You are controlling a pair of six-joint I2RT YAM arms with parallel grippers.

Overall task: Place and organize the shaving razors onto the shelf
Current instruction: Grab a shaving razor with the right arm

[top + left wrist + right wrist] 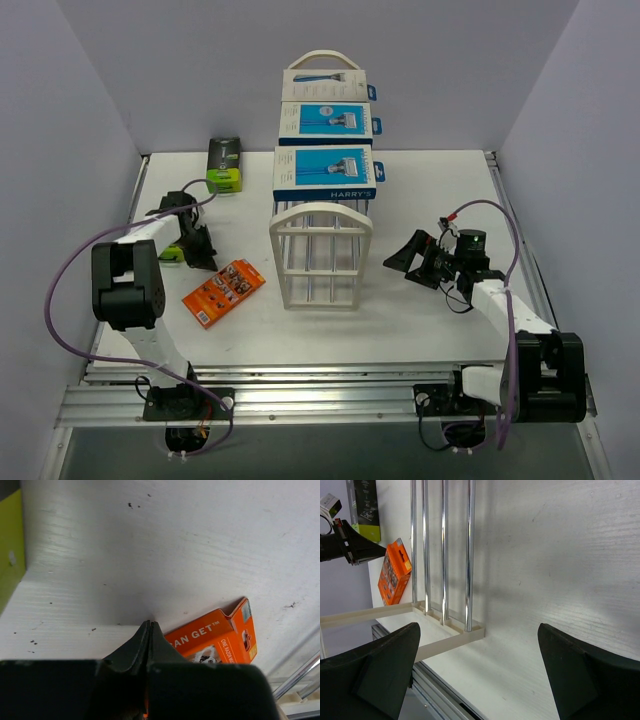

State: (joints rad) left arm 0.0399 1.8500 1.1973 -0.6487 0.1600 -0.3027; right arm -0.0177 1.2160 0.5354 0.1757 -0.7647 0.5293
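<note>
three blue-and-white boxes [325, 172] already sit on the shelf [320, 262], so the step in hand looks like fetching the orange box [224, 292], which lies flat on the table [440, 190] left of the shelf. the left gripper [149, 630] hovers just short of that box with its fingers pressed together on nothing, so the next move calls for parting them and straddling the box's edge. the right gripper [402, 253] hangs wide apart and empty to the right of the shelf.
</note>
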